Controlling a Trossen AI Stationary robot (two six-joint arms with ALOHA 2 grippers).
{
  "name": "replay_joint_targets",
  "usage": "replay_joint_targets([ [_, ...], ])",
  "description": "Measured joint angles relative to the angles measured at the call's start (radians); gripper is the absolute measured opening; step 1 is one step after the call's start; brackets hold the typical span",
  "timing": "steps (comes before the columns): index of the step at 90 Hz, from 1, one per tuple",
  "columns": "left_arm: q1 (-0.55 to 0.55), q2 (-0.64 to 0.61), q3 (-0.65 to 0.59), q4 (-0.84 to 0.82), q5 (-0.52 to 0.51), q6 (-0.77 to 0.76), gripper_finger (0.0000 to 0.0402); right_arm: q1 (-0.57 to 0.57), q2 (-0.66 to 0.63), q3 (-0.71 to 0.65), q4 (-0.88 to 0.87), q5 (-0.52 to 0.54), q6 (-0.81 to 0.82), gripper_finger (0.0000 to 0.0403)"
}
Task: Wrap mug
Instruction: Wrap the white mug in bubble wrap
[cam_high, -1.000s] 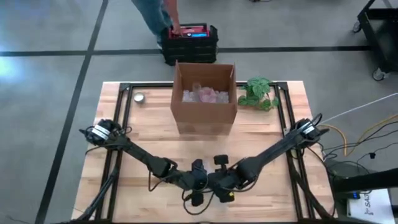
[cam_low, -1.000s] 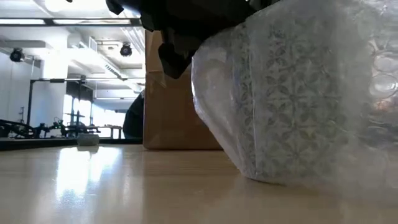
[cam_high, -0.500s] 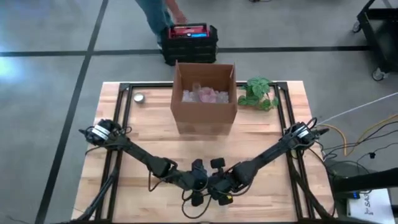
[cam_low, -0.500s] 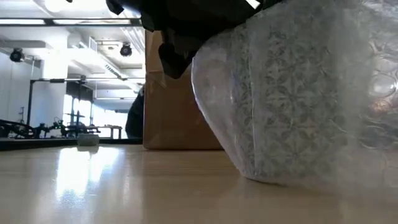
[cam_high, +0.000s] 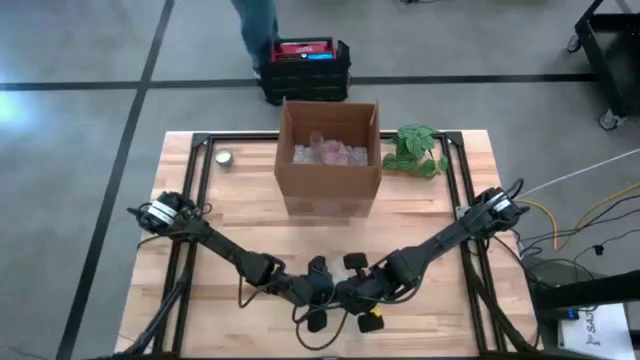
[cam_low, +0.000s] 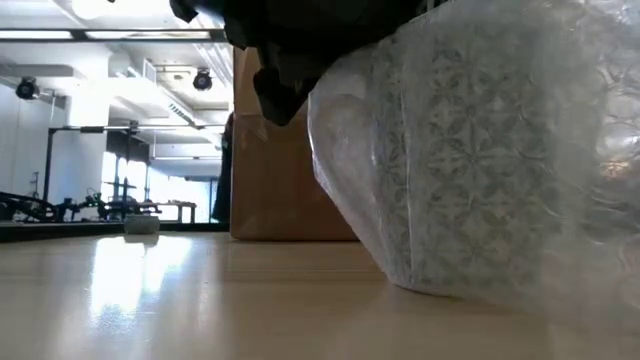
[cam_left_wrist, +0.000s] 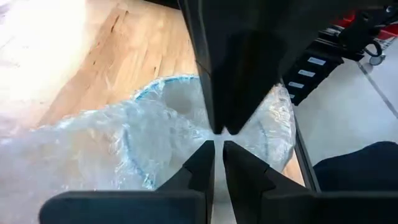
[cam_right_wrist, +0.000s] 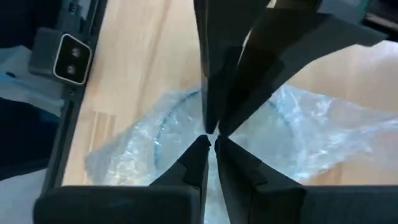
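Both arms reach in low from the table's outer edges and meet near the front edge, at the middle of the table (cam_high: 200, 300). From above, the left gripper (cam_high: 318, 290) and the right gripper (cam_high: 356, 290) sit almost nose to nose, both bent down toward the wood.

Behind them there's a cardboard box (cam_high: 330, 160) standing open with some pink and clear stuff inside, a small green plant (cam_high: 415, 150) just beside it on the right, and a little round thing (cam_high: 224, 157) off near the back left corner. Past the table, a red and black crate (cam_high: 305, 65) is on the floor with a person's legs (cam_high: 255, 25) next to it.

The mug (cam_low: 440, 160) is on the table right under the grippers, swaddled in bubble wrap (cam_left_wrist: 93, 149). In the low view it fills about the right half of the picture, standing upright, its patterned side showing through the plastic, with dark arm parts covering its top and the box behind it.

Left wrist view: the fingers (cam_left_wrist: 239, 68) are pinched together on a fold of the wrap, right over the mug's blue rim. Right wrist view: same deal, the right gripper's fingers (cam_right_wrist: 214, 74) are closed to a thin slit on the wrap, with the mug's rim showing through underneath.
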Motion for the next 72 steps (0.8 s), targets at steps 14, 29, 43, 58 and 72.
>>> replay_joint_targets([
  [14, 0.000, 0.000, 0.000, 0.002, 0.001, 0.000, 0.0022, 0.000, 0.078, -0.016, 0.011, -0.007, 0.006, 0.0018],
  [29, 0.000, 0.000, 0.000, 0.003, 0.000, 0.000, 0.0022, -0.009, 0.152, -0.011, 0.019, -0.007, 0.011, 0.0018],
  [43, 0.000, 0.000, 0.000, 0.001, 0.000, 0.000, 0.0022, -0.015, 0.164, -0.010, 0.017, -0.007, 0.011, 0.0018],
  [58, 0.000, 0.000, 0.000, 0.000, -0.001, 0.000, 0.0022, -0.017, 0.103, 0.008, -0.017, -0.009, 0.002, 0.0018],
  [72, 0.000, 0.000, 0.000, -0.001, 0.000, 0.001, 0.0022, -0.013, 0.010, 0.027, -0.033, -0.014, -0.011, 0.0018],
])
